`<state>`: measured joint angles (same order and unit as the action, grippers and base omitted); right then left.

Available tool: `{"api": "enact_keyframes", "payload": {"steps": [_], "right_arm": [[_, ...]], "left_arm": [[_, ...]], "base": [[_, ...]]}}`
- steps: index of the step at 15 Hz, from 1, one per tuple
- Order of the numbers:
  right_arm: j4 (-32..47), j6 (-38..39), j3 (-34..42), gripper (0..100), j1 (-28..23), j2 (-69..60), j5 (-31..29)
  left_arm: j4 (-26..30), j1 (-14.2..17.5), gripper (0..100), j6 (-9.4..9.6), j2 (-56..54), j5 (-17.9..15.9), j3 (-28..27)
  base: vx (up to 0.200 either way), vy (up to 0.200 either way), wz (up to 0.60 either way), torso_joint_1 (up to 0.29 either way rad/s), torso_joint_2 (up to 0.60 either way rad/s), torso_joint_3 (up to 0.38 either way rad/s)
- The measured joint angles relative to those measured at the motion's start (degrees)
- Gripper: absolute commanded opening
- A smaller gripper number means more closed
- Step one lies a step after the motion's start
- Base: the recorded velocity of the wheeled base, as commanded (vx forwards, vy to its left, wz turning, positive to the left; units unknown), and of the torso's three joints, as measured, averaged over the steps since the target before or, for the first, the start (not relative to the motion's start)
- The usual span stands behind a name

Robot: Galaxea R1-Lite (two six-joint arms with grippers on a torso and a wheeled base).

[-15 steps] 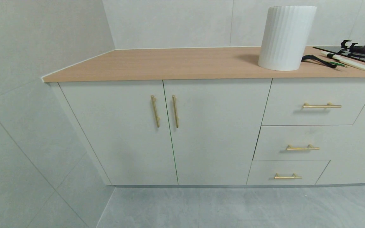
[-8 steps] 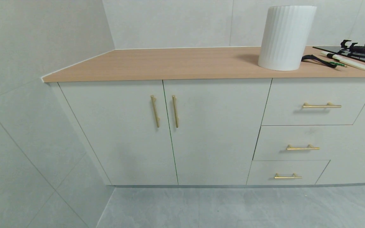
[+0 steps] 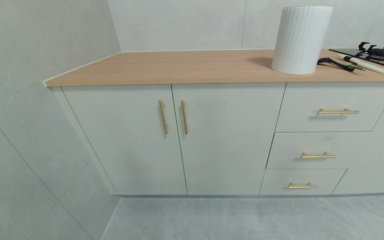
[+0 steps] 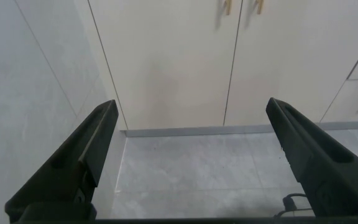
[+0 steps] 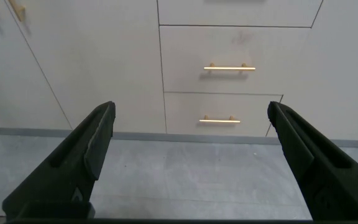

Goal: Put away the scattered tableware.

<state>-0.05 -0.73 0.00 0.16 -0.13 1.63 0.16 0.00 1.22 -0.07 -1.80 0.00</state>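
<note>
Hanging spread, left gripper (image 4: 190,106) and right gripper (image 5: 190,106) are held empty. Black and white utensils (image 3: 367,65) by the white ribbed canister (image 3: 300,40) should be approached squarely.

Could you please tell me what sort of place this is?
Probably a kitchen: a wooden countertop over cabinets and drawers, a gas stove at its right end, and utensils beside a white container.

No readable text, label, brand, number or sign anywhere. Plain cabinet doors (image 4: 166,56) straight ahead of the left gripper (image 4: 191,104), plain drawer fronts (image 5: 235,50) straight ahead of the right gripper (image 5: 191,106). Possibly a small green mark at the end of the black utensil (image 3: 367,65) lying on the worktop (image 3: 178,66), too small to read.
</note>
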Motion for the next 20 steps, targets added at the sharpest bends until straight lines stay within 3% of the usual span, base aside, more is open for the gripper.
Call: {"api": "enact_keyframes", "payload": {"steps": [6, 20], "right_arm": [[0.0, 0.3, -0.1, 100, 0.0, 0.0, 0.1], [0.0, 0.7, -0.1, 100, 0.0, 0.0, 0.1]], "left_arm": [[0.0, 0.0, 100, -0.13, 0.0, 0.0, 0.0], [0.0, 0.0, 100, -0.24, 0.0, 0.0, 0.0]], "base": [[0.0, 0.0, 0.0, 0.0, 0.0, 0.0], [0.0, -0.2, 0.0, 0.004, 0.0, 0.001]]}}
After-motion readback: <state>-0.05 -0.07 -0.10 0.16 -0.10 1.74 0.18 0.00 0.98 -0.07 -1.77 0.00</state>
